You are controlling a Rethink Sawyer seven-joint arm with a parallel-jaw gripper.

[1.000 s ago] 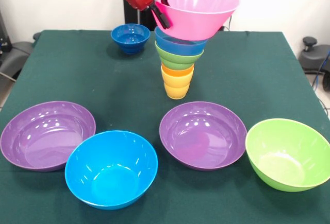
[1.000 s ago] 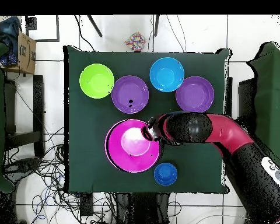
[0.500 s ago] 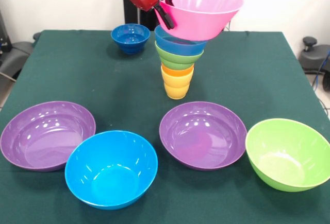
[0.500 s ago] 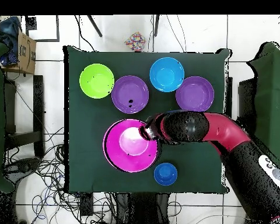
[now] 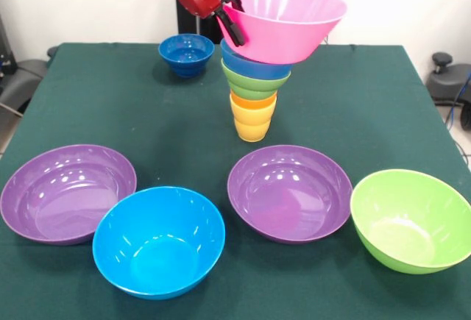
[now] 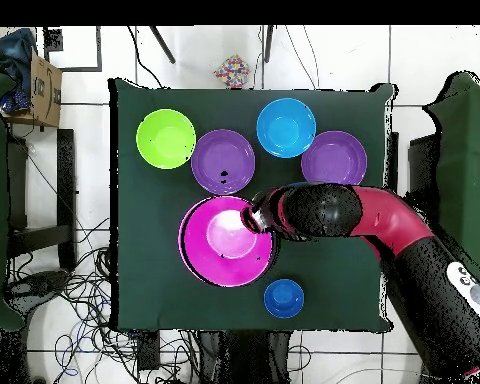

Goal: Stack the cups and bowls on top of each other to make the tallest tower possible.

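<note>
Gripper [image 5: 229,20]: pinching the pink bowl [image 5: 283,17] by its rim, holding it tilted.
Pink bowl: held just above the light blue bowl [image 5: 254,64] topping the tower [image 5: 255,93].
Tower: standing mid-table [image 5: 103,107], near the dark blue bowl [image 5: 186,54].

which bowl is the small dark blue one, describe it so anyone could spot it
Start at the tower of cups and bowls in the middle of the green table. The small dark blue bowl stands alone beside it, toward the robot's side, far smaller and darker than the large blue bowl.
</note>
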